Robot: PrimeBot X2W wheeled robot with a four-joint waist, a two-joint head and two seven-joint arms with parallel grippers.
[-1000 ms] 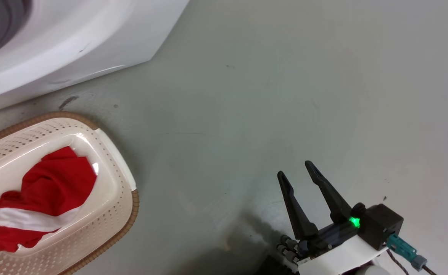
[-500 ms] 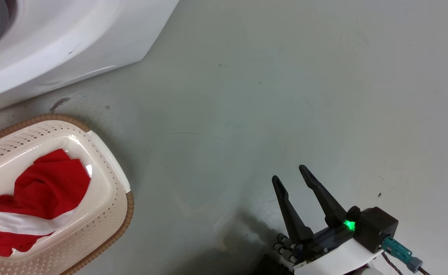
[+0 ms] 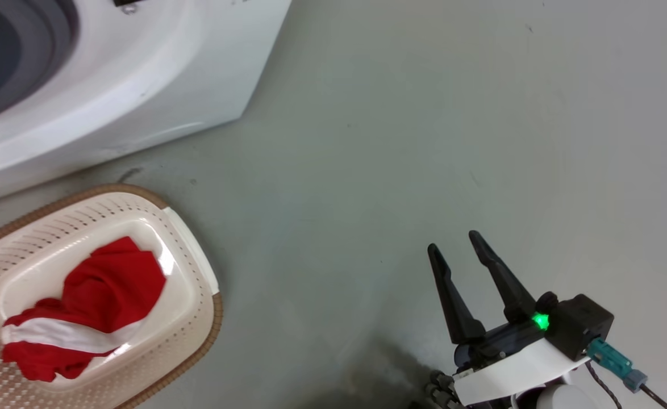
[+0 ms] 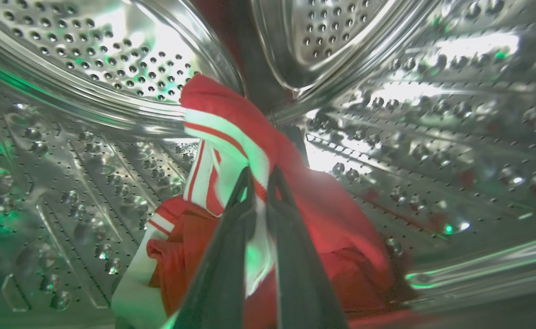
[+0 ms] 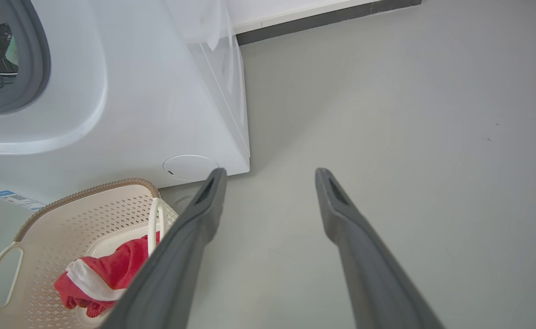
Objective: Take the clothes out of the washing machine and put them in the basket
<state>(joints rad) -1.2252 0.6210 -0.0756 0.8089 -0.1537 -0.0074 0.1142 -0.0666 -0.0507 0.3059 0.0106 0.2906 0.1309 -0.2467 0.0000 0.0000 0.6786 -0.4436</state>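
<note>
The left gripper [image 4: 260, 176] has its fingers pinched narrow on a striped fold of the red garment [image 4: 231, 119], which trails below them onto the drum [image 4: 112, 59] wall. The pull-out step seems in hand: next, draw straight back, clearing the porthole rim [image 3: 49, 62]. The right gripper [image 3: 453, 241], spread and empty, hangs over open floor [image 3: 424, 142]; the basket [image 3: 200, 318], to its left, has room.

White front-loading washing machine [image 3: 157, 68] on the floor, grey-rimmed porthole [image 3: 49, 57] facing out. Inside its perforated steel drum [image 4: 112, 59], a red striped garment [image 4: 231, 123], bunched, one white-striped fold pulled up into a peak and pinched between the near-closed fingers of the left gripper [image 4: 261, 176]. Near the machine's front but apart from it, the cream perforated basket [image 3: 194, 324], brown-rimmed, upright, with a crumpled red banded garment [image 3: 112, 284] lying on its smooth bottom.
</note>
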